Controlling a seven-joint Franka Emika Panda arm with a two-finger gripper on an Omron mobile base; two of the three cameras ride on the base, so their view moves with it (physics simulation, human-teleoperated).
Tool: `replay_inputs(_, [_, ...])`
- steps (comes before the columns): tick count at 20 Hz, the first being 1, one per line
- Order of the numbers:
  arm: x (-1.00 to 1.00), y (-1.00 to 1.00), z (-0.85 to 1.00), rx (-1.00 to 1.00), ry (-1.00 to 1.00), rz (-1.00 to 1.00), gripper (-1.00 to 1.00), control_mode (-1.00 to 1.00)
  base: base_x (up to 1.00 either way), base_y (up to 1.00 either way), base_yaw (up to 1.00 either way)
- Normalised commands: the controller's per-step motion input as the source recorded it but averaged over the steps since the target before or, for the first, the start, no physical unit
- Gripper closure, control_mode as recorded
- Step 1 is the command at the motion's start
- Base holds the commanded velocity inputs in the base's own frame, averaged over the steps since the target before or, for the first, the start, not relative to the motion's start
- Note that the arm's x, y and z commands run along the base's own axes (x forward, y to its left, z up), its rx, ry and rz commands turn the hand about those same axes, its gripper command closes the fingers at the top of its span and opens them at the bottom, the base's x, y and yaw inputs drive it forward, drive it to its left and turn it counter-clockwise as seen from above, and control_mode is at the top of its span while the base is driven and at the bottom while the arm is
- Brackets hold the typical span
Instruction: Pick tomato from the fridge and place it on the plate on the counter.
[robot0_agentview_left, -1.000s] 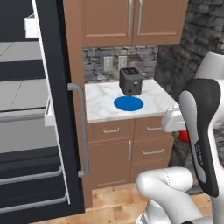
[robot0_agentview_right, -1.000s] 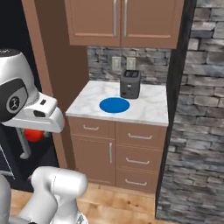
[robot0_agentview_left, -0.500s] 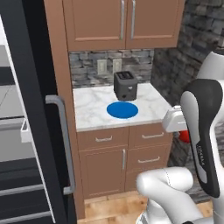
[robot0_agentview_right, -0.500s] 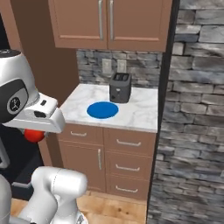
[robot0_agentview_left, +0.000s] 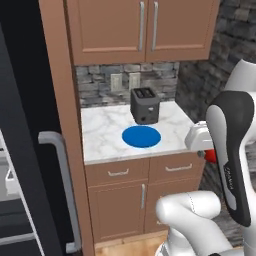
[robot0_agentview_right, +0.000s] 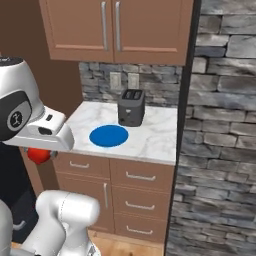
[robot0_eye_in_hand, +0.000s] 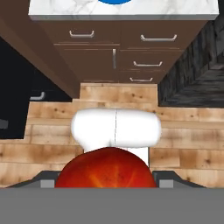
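The tomato (robot0_eye_in_hand: 107, 169), glossy and red, sits between my gripper's (robot0_eye_in_hand: 107, 176) two dark fingertips, held low above the wooden floor. From the base it shows as a red ball under the white hand: tomato (robot0_agentview_right: 39, 155), tomato (robot0_agentview_left: 210, 155). The blue plate (robot0_agentview_left: 141, 136) lies flat on the white marble counter (robot0_agentview_left: 102, 136), in front of the toaster; plate (robot0_agentview_right: 108, 135) is ahead of and above the hand. The counter's front edge (robot0_eye_in_hand: 65, 13) runs along the top of the hand view. The dark fridge door (robot0_agentview_left: 25, 165) with its grey bar handle (robot0_agentview_left: 62, 185) stands at the left.
A black toaster (robot0_agentview_left: 145, 105) stands at the back of the counter, close behind the plate. Brown wall cabinets (robot0_agentview_left: 142, 27) hang above. Drawers and doors (robot0_agentview_right: 140, 176) lie under the top. A dark stone wall (robot0_agentview_right: 220, 125) closes the right side.
The whole scene has slid left in both base views: the base has driven toward the counter, so the fridge leaves at the left and the plate is nearer. The tomato stays in the gripper.
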Motion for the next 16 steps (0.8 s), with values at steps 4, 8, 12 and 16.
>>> replay_inputs(4, [0.00, 0.00, 0.00, 0.00, 0.00, 0.00, 1.00, 1.00, 0.49, -0.35, 0.00])
replay_inputs(8, [0.00, 0.00, 0.00, 0.00, 0.00, 0.00, 1.00, 1.00, 0.40, -0.36, 0.00])
replay_inputs(12, [0.00, 0.00, 0.00, 0.00, 0.00, 0.00, 1.00, 1.00, 0.36, -0.31, -0.01])
replay_inputs(16, [0.00, 0.00, 0.00, 0.00, 0.00, 0.00, 1.00, 1.00, 0.34, -0.02, -0.07])
